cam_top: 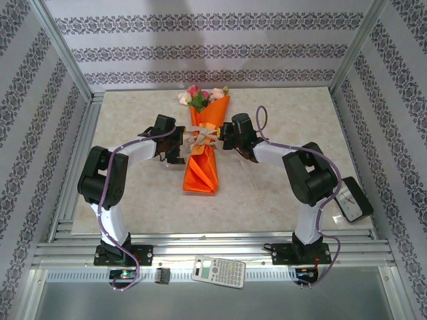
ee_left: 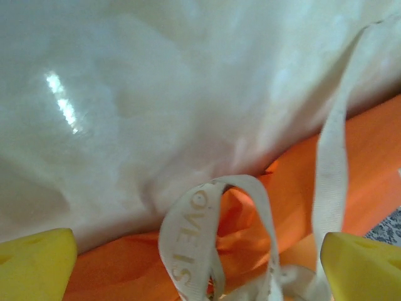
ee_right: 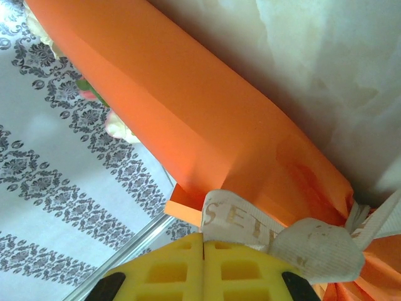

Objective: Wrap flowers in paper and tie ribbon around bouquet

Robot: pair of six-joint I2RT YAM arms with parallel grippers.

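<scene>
The bouquet (cam_top: 203,160) lies on the table as a cone of orange paper (ee_right: 188,113). Pink and cream flowers (cam_top: 200,97) show at its far, wide end. A pale ribbon (cam_top: 202,133) printed with letters is tied round its middle in a bow. My left gripper (cam_top: 179,148) sits just left of the knot. In the left wrist view, the left gripper (ee_left: 200,266) is open, its yellow fingers (ee_left: 37,260) wide apart, with a ribbon loop (ee_left: 188,232) free between them. My right gripper (ee_right: 203,251), on the knot's right side (cam_top: 223,137), is shut on a ribbon loop (ee_right: 244,226).
A calculator (cam_top: 219,271) lies on the near metal rail between the arm bases. A small dark-framed device (cam_top: 350,200) sits at the table's right edge. Patterned walls and a metal frame enclose the beige table (cam_top: 133,193).
</scene>
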